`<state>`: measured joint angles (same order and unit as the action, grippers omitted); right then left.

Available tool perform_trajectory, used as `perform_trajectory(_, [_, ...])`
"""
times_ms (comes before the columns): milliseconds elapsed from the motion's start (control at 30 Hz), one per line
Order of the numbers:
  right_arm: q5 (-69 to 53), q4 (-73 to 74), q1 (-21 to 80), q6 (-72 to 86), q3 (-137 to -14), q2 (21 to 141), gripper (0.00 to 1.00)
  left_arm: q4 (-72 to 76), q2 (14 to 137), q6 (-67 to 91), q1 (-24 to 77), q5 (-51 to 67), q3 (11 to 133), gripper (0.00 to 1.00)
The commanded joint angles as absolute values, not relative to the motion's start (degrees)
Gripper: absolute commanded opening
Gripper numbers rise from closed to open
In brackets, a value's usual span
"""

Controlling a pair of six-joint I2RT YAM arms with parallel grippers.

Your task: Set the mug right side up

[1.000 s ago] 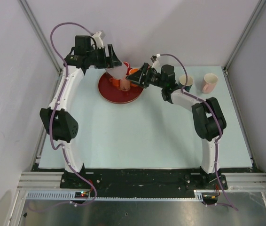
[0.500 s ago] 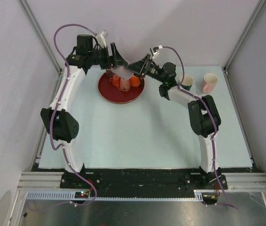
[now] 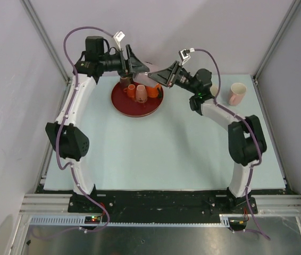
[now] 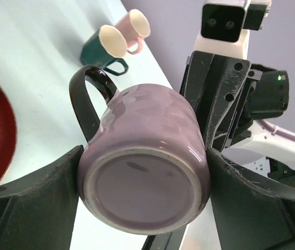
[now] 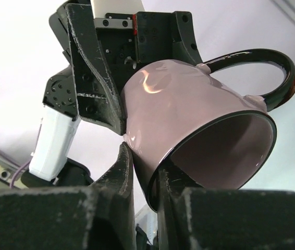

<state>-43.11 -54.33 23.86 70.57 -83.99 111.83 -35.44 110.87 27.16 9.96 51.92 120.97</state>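
Left gripper [image 4: 143,156] clamps the mug [image 4: 147,120]; right gripper [image 5: 145,166] pinches its rim. Once left releases, that thin pinch could slip.

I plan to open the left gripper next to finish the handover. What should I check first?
1. Rim of lilac mug pinched by right gripper: ok.
2. Mug's sides clamped by left gripper: ok.
3. Mug held in the air above the red tray: ok.
4. Black handle free of both grippers: ok.
5. Rim pinch strong enough to carry the mug alone: cannot tell.
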Motion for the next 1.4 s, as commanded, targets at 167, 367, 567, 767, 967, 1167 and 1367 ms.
perform_trajectory(167, [-39.7, -16.0, 19.8, 35.0, -82.1, 94.6, 0.0, -33.1, 110.4, 21.3, 7.2, 39.2, 124.6, 0.84])
perform_trajectory(367, [-44.7, -22.1, 20.1, 39.8, -81.4, 94.9, 0.0, -27.9, 111.9, 27.9, 7.7, 48.7, 124.2, 0.85])
perform_trajectory(567, [-45.5, -23.4, 19.4, 40.0, -81.0, 93.9, 0.0, -22.8, 112.2, 32.7, 6.2, 52.2, 124.1, 0.99])
perform_trajectory(767, [-45.3, -17.5, 17.9, 36.7, -81.0, 90.6, 0.0, -21.9, 112.0, 32.6, 5.3, 51.8, 123.2, 1.0])
perform_trajectory(967, [-24.1, 20.4, 17.4, 15.4, -91.8, 87.1, 0.0, -27.8, 108.5, 19.8, 5.2, 39.8, 120.2, 1.0])
perform_trajectory(1167, [4.4, 51.0, 9.9, 5.5, -101.6, 90.0, 0.0, -34.8, 104.8, 6.1, 5.3, 24.9, 113.8, 1.0])
perform_trajectory(1367, [5.0, 56.4, -4.5, 4.6, -101.5, 95.4, 0.0, -35.2, 102.5, 2.3, 5.4, 22.3, 108.4, 1.0])
